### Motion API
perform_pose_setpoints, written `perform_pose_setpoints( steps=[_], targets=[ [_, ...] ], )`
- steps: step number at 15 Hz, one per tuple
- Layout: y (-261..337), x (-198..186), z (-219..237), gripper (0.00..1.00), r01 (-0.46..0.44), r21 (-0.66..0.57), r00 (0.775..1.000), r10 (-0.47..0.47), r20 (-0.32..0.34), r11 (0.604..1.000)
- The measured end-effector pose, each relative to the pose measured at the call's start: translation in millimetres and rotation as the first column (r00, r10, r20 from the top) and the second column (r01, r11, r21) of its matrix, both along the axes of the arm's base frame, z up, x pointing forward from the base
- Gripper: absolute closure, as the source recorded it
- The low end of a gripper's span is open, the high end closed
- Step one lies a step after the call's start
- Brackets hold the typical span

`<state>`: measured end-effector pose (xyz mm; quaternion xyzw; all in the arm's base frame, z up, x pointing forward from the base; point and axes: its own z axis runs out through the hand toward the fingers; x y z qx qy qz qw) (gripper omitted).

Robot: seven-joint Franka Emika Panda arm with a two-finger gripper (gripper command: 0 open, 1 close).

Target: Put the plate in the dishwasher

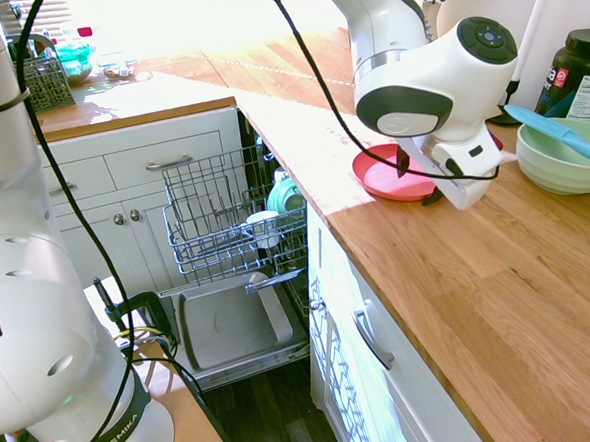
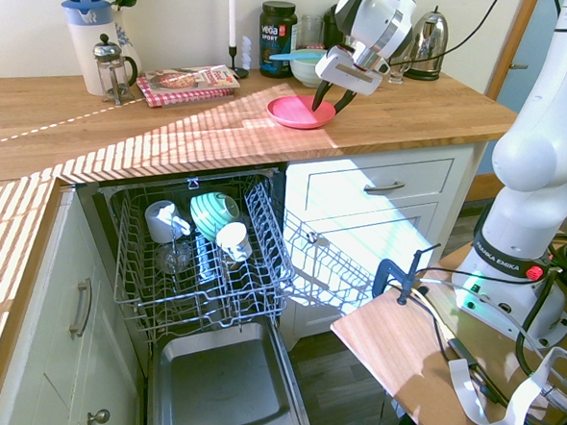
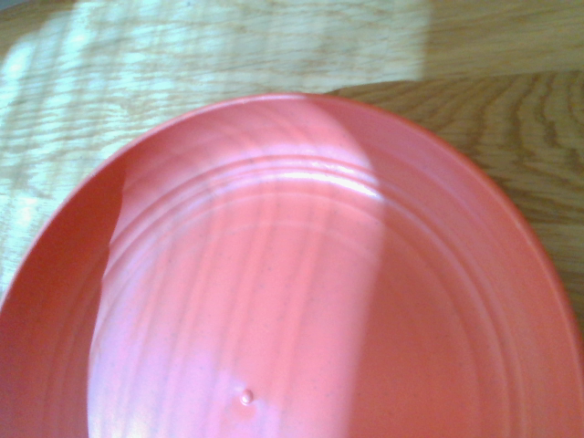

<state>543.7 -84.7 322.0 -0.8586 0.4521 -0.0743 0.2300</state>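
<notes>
In the second exterior view, a blue-lidded jug (image 2: 86,35) and a glass coffee press (image 2: 110,67) stand at the far left of the wooden counter (image 2: 125,131), with a magazine (image 2: 188,79) lying just beside them. Below the counter edge the dishwasher (image 2: 211,295) stands open, its door dropped flat and its wire rack (image 2: 202,256) pulled out; the rack holds a white mug (image 2: 162,220), a pale green bowl (image 2: 213,213) on its side and 1 more white cup (image 2: 234,240). Further right, the plate (image 2: 300,111) lies flat on the counter, well apart from the dishwasher and not yet lifted. The end effector (image 2: 330,100) hangs tilted over the plate's right rim with its 2 fingers spread apart, 1 on each side of the rim, gripping nothing. Behind the plate stand a dark tub (image 2: 277,39) and a light green bowl (image 2: 307,69) with a blue utensil (image 2: 295,54) resting across it. A steel kettle (image 2: 429,46) stands at the far right.
</notes>
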Motion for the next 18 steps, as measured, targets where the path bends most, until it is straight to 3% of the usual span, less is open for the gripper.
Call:
perform_pose_setpoints(
  steps=[12,15,18],
  targets=[
    [3.3,2.7,-4.9,1.0,-0.026,-0.006,0.999,0.026,-0.018,1.0],
    [6.0,19.4,15.4,1.0,-0.039,-0.025,0.999,0.04,0.033,0.999],
    [29.1,70.5,96.0,1.0,-0.155,-0.139,0.976,0.173,0.132,0.978]
  ],
)
